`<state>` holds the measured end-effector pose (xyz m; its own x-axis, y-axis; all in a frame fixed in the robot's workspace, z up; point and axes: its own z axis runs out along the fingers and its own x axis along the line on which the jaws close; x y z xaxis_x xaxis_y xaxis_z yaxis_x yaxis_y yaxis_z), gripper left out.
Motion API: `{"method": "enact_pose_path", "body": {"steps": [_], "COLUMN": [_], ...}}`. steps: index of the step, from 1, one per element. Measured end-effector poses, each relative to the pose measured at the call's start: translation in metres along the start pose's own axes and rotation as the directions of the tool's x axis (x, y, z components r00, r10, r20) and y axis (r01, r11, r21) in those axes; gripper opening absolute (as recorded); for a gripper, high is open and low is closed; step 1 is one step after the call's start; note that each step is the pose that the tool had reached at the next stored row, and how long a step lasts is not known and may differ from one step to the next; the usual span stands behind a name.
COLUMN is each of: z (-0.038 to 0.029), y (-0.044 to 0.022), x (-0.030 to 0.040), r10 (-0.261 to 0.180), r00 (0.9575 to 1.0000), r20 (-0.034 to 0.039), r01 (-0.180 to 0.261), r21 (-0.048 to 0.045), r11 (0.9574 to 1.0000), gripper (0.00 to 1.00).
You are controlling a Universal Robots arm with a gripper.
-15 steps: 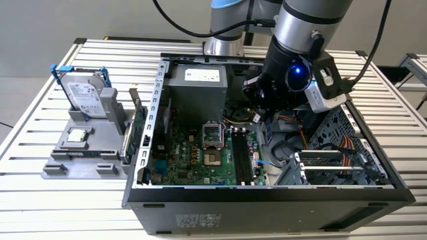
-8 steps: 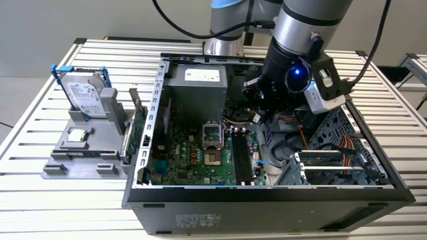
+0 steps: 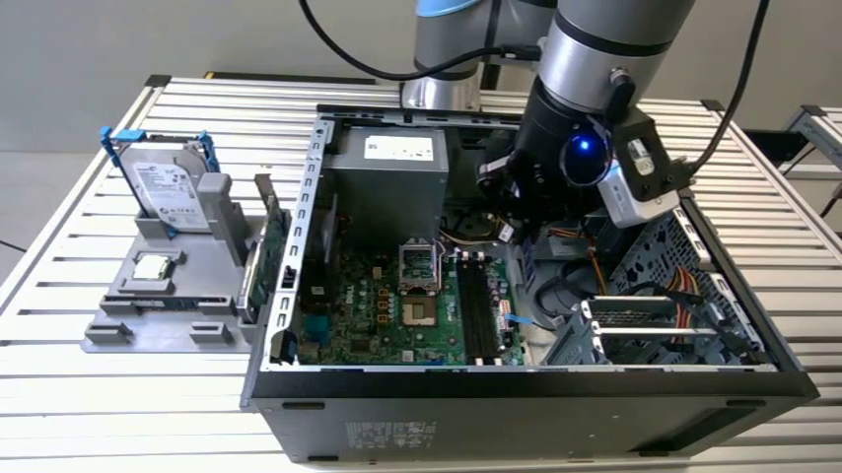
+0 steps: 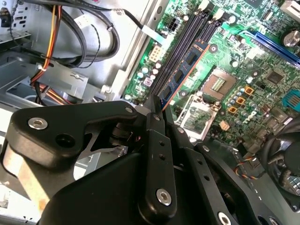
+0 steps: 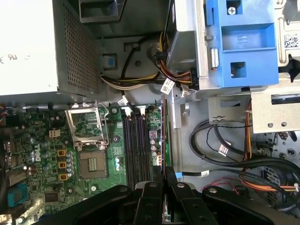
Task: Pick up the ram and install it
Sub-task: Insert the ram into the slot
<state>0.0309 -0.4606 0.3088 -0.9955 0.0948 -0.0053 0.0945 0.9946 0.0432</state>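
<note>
- The fingers (image 4: 157, 140) are clamping the middle of the ram (image 4: 185, 70), which is standing on edge.
- In the first wrist view the ram (image 5: 164, 136) is hanging along the black memory slots (image 5: 136, 145), near the motherboard's (image 5: 56, 140) edge; whether it is touching, I cannot tell.
- The arm (image 3: 593, 89) is reaching into the open computer case (image 3: 526, 379) at the bench's (image 3: 105, 414) near edge.

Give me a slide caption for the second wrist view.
The hand grips the ram near its middle, over the motherboard's memory slots.
</note>
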Motion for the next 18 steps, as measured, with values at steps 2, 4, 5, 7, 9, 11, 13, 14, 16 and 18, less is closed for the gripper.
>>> {"method": "enact_pose_path", "body": {"steps": [2, 4, 5, 7, 9, 11, 13, 14, 16, 18], "z": [0.0008, 0.0015, 0.0018, 0.0025, 0.0033, 0.0039, 0.0045, 0.0048, 0.0054, 0.0059], "y": [0.0, -0.0001, -0.0001, -0.0001, -0.0001, -0.0002, -0.0002, -0.0002, -0.0002, -0.0003], "x": [0.0, 0.0, 0.0, 0.0, 0.0, 0.0001, 0.0001, 0.0, 0.0, 0.0], "r10": [0.0, 0.0, 0.0, 0.0, 0.0, 0.0, 0.0, 0.0, 0.0, 0.0], "r00": [1.0, 1.0, 1.0, 1.0, 1.0, 1.0, 1.0, 1.0, 1.0, 1.0], "r20": [0.0001, 0.0001, 0.0002, 0.0003, 0.0003, 0.0004, 0.0005, 0.0006, 0.0006, 0.0007], "r01": [0.0, 0.0, 0.0, 0.0, 0.0, 0.0, 0.0, 0.0, 0.0, 0.0], "r21": [0.0008, 0.0018, 0.0021, 0.0028, 0.0037, 0.0046, 0.0054, 0.006, 0.0068, 0.0076], "r11": [1.0, 1.0, 1.0, 1.0, 1.0, 1.0, 1.0, 1.0, 1.0, 1.0], "gripper": [0.0, 0.0, 0.0, 0.0, 0.0, 0.0, 0.0, 0.0, 0.0, 0.0]}}
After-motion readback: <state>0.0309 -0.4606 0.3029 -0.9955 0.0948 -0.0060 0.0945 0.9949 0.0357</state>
